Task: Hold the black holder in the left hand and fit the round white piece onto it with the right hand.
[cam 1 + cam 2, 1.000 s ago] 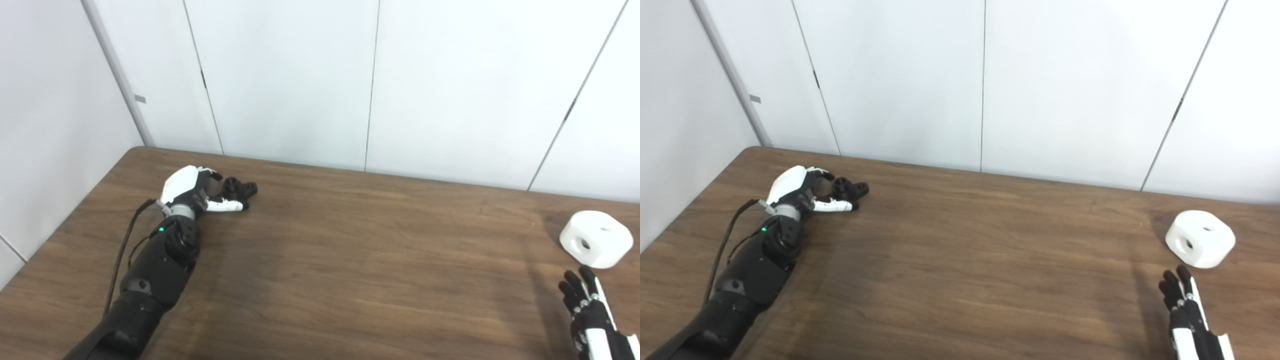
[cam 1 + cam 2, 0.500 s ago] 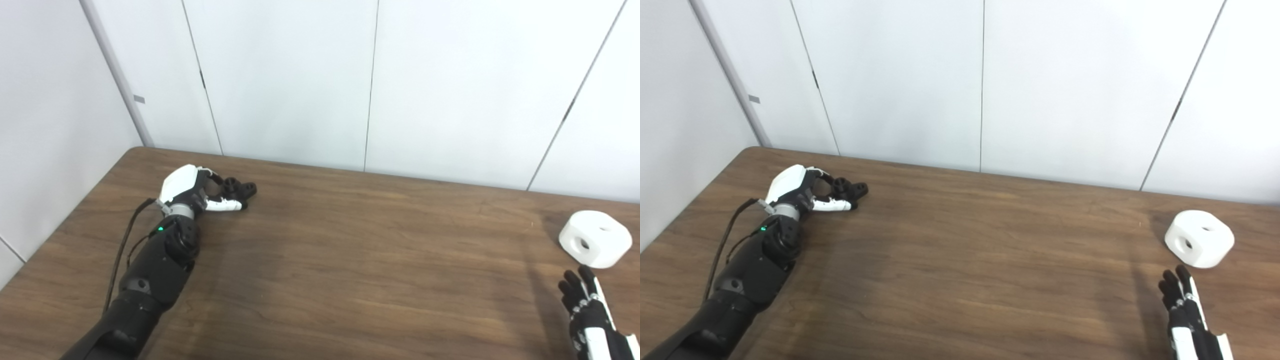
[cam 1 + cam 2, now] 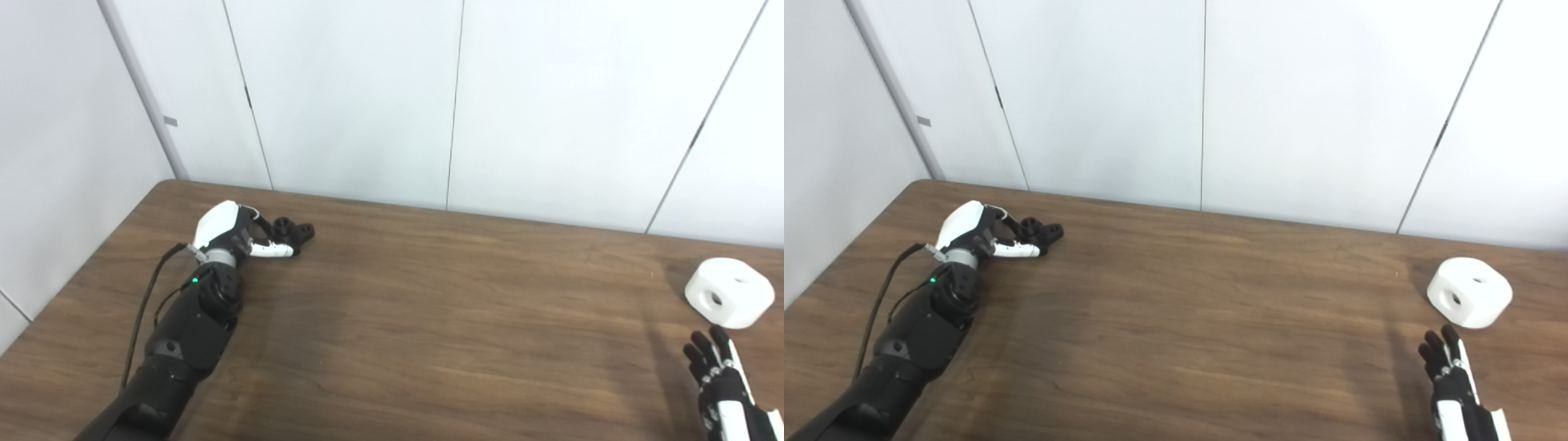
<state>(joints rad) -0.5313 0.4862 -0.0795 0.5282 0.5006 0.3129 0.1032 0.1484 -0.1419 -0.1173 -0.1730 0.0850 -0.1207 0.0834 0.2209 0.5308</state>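
A small black knobby holder (image 3: pixel 294 230) lies far left on the wooden table (image 3: pixel 429 318), the left hand (image 3: pixel 236 236) curled around it. A round white piece (image 3: pixel 729 292) with holes sits far right, beyond the empty right hand (image 3: pixel 723 386), fingers spread.

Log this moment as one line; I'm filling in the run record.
left hand: at black holder, grip not confirmed | right hand: open, near round white piece, not touching | fit: not started
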